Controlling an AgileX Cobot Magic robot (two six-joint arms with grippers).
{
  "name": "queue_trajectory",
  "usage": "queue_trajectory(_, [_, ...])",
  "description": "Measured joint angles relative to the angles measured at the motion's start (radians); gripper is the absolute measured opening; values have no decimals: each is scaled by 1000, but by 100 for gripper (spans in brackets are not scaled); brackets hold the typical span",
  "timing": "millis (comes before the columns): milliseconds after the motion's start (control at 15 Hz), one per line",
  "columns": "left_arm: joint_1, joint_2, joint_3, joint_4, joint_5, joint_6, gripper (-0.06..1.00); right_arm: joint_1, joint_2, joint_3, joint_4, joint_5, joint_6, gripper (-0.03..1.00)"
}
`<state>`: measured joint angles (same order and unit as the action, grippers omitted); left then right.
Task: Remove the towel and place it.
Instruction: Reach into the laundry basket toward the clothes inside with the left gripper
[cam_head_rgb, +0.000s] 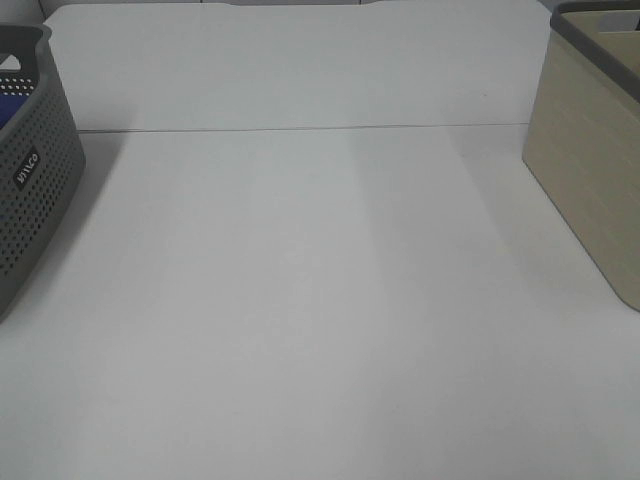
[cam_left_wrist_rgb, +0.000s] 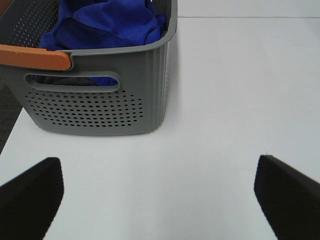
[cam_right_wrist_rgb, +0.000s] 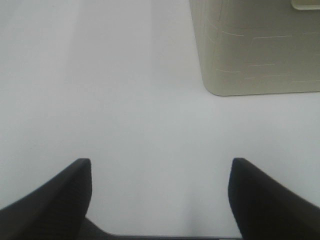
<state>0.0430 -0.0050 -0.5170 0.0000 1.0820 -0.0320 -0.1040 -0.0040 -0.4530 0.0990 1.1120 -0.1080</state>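
Observation:
The towel, royal blue and crumpled, lies inside a grey perforated basket with an orange rim piece; a sliver of the towel shows in the exterior high view, where the grey basket stands at the table's left edge. My left gripper is open over bare table, short of the basket, with nothing between its fingers. My right gripper is open too, over bare table near a beige basket. Neither arm shows in the exterior high view.
The beige basket with a grey rim stands at the right edge of the white table. A seam line crosses the table toward the back.

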Motion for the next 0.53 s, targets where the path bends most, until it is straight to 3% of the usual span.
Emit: queue_trajectory(533, [0, 0, 0, 0, 0, 0, 96, 0, 0, 0, 0, 0, 0, 75])
